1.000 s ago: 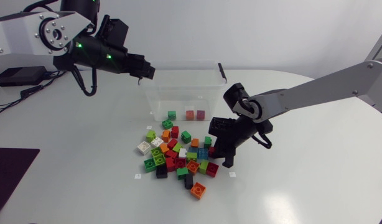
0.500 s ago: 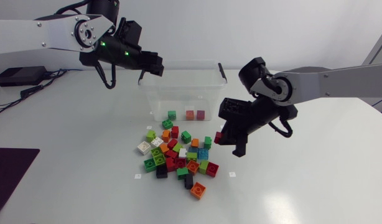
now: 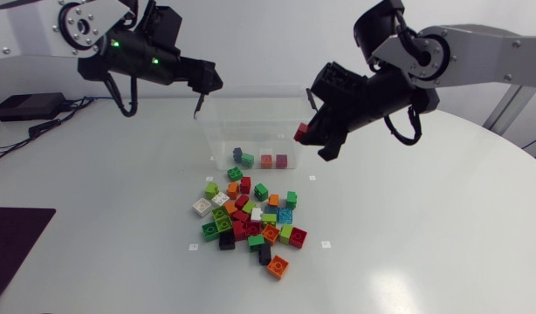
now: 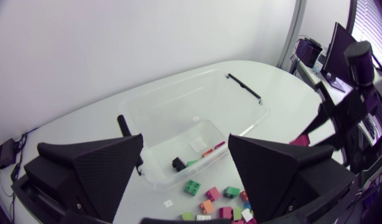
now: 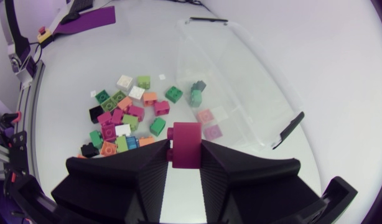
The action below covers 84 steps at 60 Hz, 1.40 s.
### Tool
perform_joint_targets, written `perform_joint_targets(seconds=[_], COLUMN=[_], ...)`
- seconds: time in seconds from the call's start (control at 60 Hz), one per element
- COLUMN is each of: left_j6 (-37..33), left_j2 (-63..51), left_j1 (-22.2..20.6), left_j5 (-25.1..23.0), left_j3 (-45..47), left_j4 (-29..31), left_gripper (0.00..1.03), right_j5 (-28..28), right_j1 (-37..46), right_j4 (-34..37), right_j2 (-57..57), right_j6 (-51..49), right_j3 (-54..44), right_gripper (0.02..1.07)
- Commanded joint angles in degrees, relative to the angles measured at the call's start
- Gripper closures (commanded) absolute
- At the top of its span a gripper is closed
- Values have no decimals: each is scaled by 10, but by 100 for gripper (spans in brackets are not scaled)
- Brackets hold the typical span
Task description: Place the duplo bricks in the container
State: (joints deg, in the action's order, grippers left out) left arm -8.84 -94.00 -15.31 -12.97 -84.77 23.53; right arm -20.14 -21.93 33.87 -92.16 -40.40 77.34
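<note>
The clear container (image 3: 250, 118) stands at the table's back middle, holding a dark brick (image 3: 237, 153), a green one (image 3: 247, 160), an orange one and a purple one. My left gripper (image 3: 205, 94) hangs open and empty above its left rim; in the left wrist view the gripper (image 4: 185, 142) spreads wide over the container (image 4: 178, 112). My right gripper (image 3: 306, 135) is shut on a crimson brick (image 3: 301, 133), hovering at the container's right front corner. The right wrist view shows this brick (image 5: 186, 144) pinched between the fingers.
A loose pile of many coloured bricks (image 3: 250, 218) lies on the table in front of the container, also seen as the pile (image 5: 125, 118). A dark mat (image 3: 15, 235) covers the front left corner. A black box (image 3: 28, 106) with cables sits at back left.
My left gripper opened above the container and a dark brick now lies inside. My right arm rose from the pile with the crimson brick and swung up to the container's right side.
</note>
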Motion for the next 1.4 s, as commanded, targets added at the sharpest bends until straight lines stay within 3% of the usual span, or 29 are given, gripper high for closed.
perform_joint_targets(seconds=[0.0, 0.183, 0.433, 0.683, 1.067, 1.117, 1.2, 1.25, 1.383], left_j6=[-49, -156, -227, -229, -201, -202, -204, -206, -210], left_j2=[33, 91, 70, 0, -47, -48, -52, -55, -72], left_j1=[12, 30, 36, 36, -2, -6, -7, -5, -4], left_j5=[5, 5, 5, 11, 53, 54, 54, 54, 48], left_j3=[56, 178, 282, 298, 294, 301, 308, 308, 305], left_j4=[20, 47, 53, 54, 47, 31, -2, -14, -28], left_gripper=[6, 6, 8, 10, 10, 10, 10, 10, 10], right_j5=[-5, -1, 11, 32, 67, 72, 83, 92, 97], right_j1=[4, 8, 8, 5, 8, 7, 2, 0, -1], right_j4=[-10, -42, -68, -79, -141, -145, -154, -156, -169], right_j2=[-12, -50, -117, -156, -200, -207, -217, -217, -201], right_j6=[38, 82, 142, 174, 219, 221, 228, 234, 241], right_j3=[30, 76, 145, 181, 205, 208, 214, 215, 204], right_gripper=[84, 83, 83, 83, 82, 73, 31, 14, 8])
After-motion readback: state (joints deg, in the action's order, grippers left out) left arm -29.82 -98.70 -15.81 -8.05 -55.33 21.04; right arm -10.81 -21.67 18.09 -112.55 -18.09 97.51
